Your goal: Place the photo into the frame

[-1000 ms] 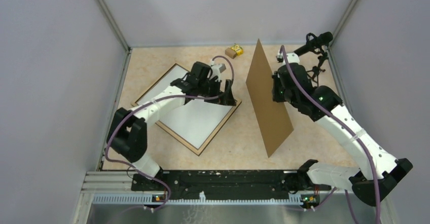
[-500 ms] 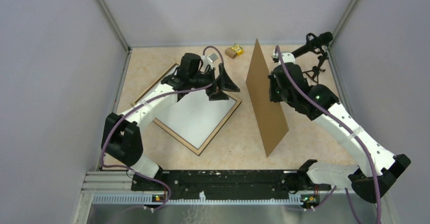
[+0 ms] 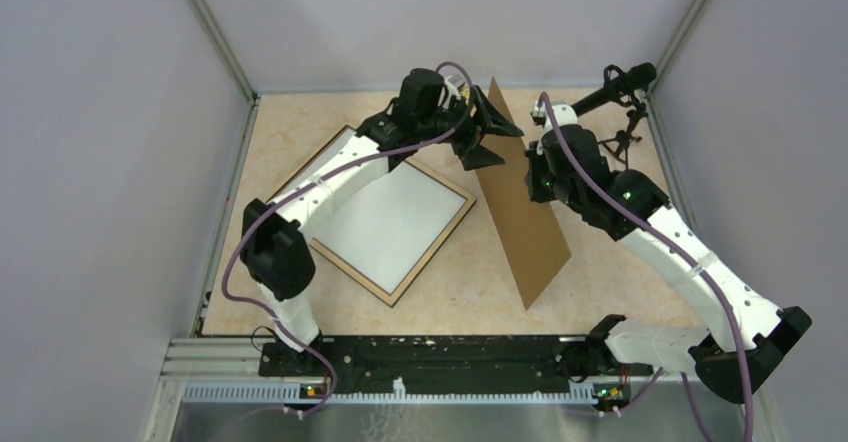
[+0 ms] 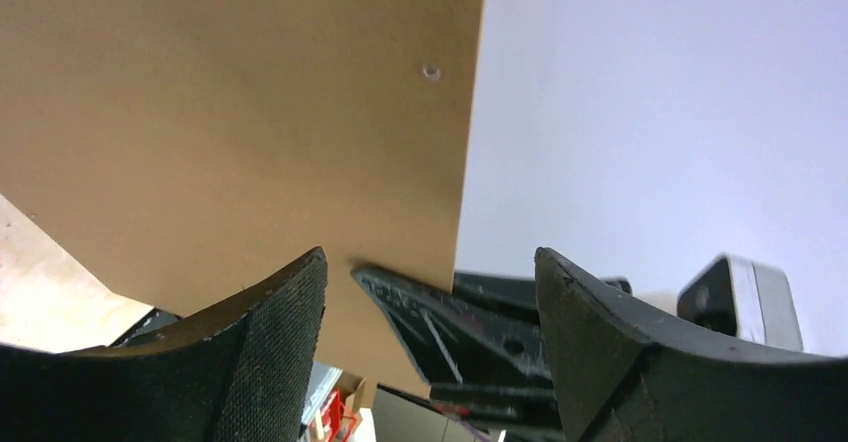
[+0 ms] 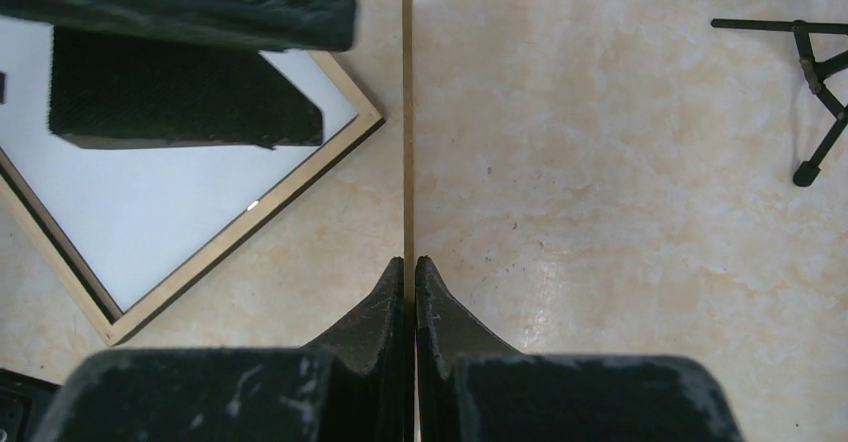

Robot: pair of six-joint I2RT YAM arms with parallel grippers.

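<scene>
The frame (image 3: pixel 432 253) lies back up on the table's left half, its light-wood rim around a white sheet (image 3: pixel 385 227); no mountain print shows, so I cannot tell whether this sheet is the photo. The frame also shows in the right wrist view (image 5: pixel 240 227). My right gripper (image 3: pixel 540 177) is shut on the plain brown backing board (image 3: pixel 520 217) and holds it upright on its edge (image 5: pixel 407 112), the jaws pinching it (image 5: pixel 409 262). My left gripper (image 3: pixel 490 142) is open and raised beside the board's far top corner (image 4: pixel 250 112), its jaws spread (image 4: pixel 430 257) and empty.
A black stand (image 3: pixel 625 92) is at the back right corner and also shows in the right wrist view (image 5: pixel 815 92). Grey walls close in the table on three sides. The left arm stretches over the frame.
My left gripper has lifted off the frame and swung back and right to the board's far top corner, staying open. The right gripper still holds the board upright, barely moved.
</scene>
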